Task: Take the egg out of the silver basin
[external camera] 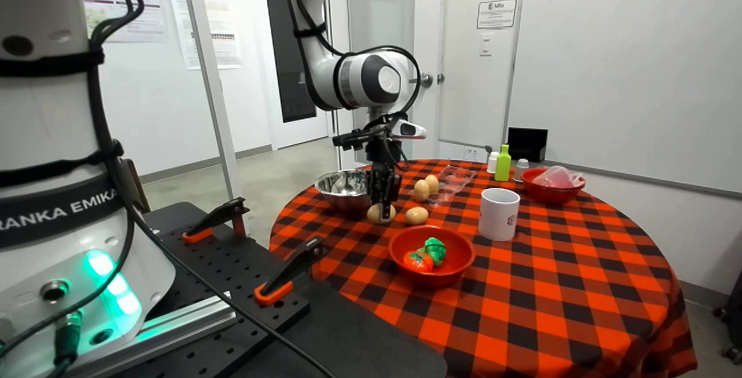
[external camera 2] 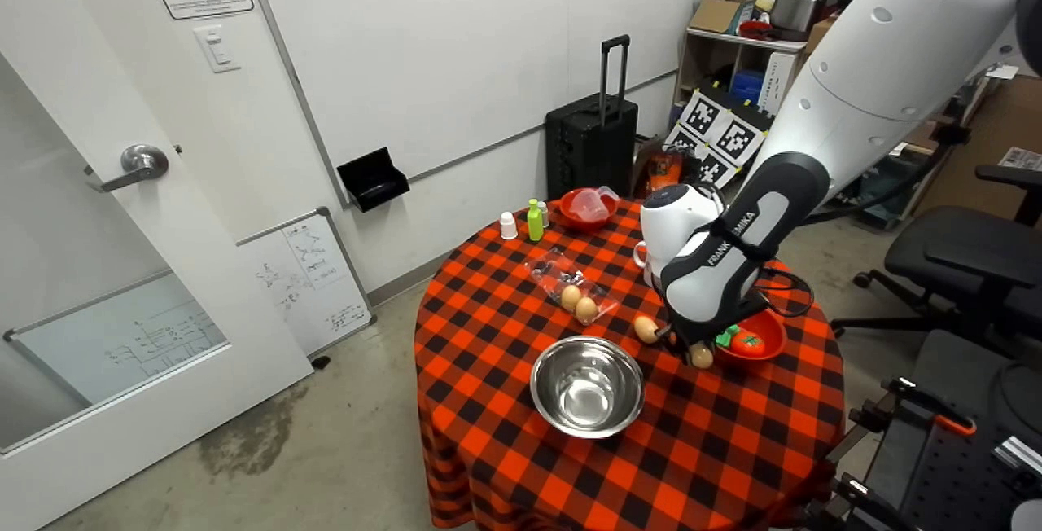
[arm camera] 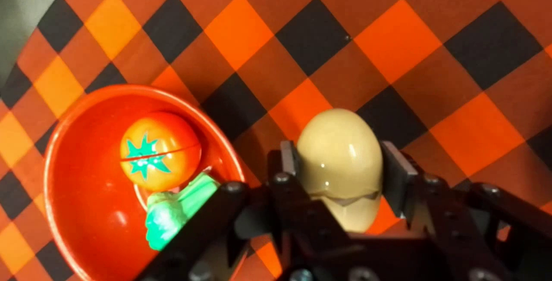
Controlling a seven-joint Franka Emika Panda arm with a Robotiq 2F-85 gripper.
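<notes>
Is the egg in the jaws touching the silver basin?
Apart: an exterior view shows checked tablecloth between the egg and the silver basin.

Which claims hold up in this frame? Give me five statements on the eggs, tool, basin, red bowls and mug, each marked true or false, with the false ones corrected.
The tool holds an egg. True.
The silver basin stands on the checked tablecloth. True.
That egg is inside the silver basin. False: it is outside.
A red bowl contains a tomato and a green piece. True.
The mug lies on its side. False: the white mug stands upright.
</notes>
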